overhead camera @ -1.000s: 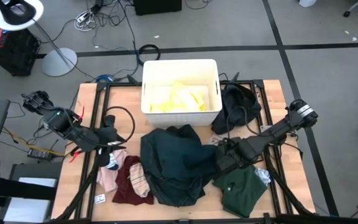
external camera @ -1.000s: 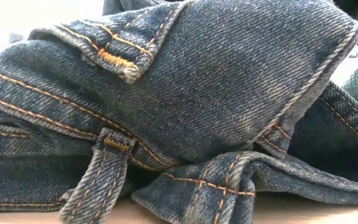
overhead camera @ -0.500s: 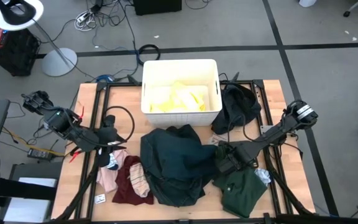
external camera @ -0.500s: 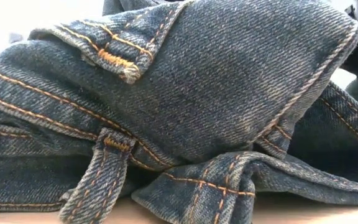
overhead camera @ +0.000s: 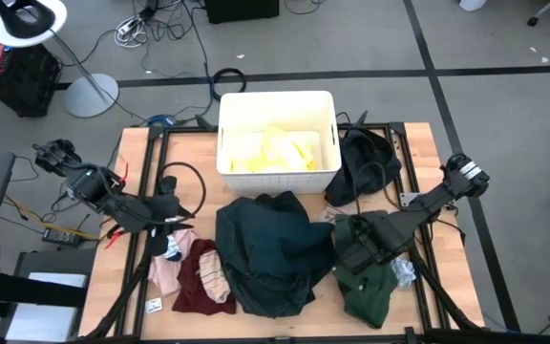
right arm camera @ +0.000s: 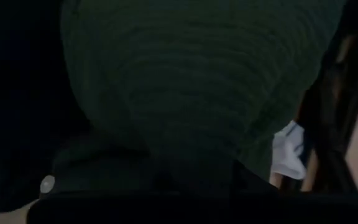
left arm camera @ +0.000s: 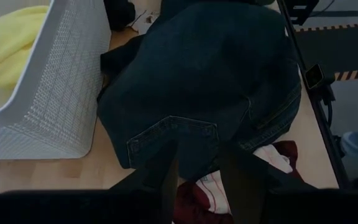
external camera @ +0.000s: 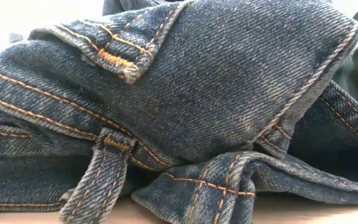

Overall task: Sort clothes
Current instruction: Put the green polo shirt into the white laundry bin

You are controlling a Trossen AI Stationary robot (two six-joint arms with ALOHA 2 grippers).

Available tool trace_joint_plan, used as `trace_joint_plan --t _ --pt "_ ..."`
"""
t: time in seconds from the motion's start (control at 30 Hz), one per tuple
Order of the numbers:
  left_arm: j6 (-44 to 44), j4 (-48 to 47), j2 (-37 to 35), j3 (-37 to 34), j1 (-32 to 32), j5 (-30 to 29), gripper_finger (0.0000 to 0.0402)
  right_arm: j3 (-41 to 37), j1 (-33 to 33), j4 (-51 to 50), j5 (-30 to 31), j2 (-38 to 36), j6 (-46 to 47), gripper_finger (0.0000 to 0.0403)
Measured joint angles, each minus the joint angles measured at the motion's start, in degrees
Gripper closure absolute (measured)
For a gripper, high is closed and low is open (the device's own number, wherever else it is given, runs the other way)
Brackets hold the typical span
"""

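A forest green garment point(overhead camera: 369, 287) lies at the near right; my right gripper point(overhead camera: 351, 252) is shut on it. A large dark teal denim garment point(overhead camera: 270, 253) lies heaped in the table's middle and fills the low view point(external camera: 166, 106). My left gripper point(overhead camera: 170, 222) is open and empty at the left, above a pink garment point(overhead camera: 165, 272), pointing at the denim point(left arm camera: 197, 81). A maroon garment point(overhead camera: 191, 285) with a striped sock point(overhead camera: 214, 272) lies next to the pink one. A black garment point(overhead camera: 366, 162) lies at the far right. Yellow cloth point(overhead camera: 275, 151) lies in the white bin point(overhead camera: 277, 99). My right gripper holds the green garment by its part nearest the denim point(overhead camera: 354, 232), coming in low from the table's right. The cloth is bunched, bulges in front of the fingers point(right arm camera: 197, 93) and hides the place of contact. The near part point(overhead camera: 370, 306) lies on the table.
The white bin stands at the far middle. A small white and grey item point(overhead camera: 404, 272) lies just right of the green garment. Cables and the arms' black frame rails run along the table's edges. Bare wood shows at the far left point(overhead camera: 146, 158).
My right gripper has pulled the green garment's held part up. The garment, spread wide before, is now bunched into a narrower, longer heap; its near end has stayed on the table. In the low view, green cloth has risen at the right.
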Motion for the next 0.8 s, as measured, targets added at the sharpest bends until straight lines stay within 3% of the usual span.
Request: trace_joint_plan --t 0.5,0.8 --pt "2.0 -1.7 -9.9 0.1 0.0 -7.0 0.0282 15.5 -1.6 -2.1 11.4 -0.7 -5.7 0.0389" --pt "2.1 -3.1 -10.3 0.1 0.0 -7.5 0.0282 24.1 -4.8 -2.1 21.1 -0.7 -14.4 0.0389"
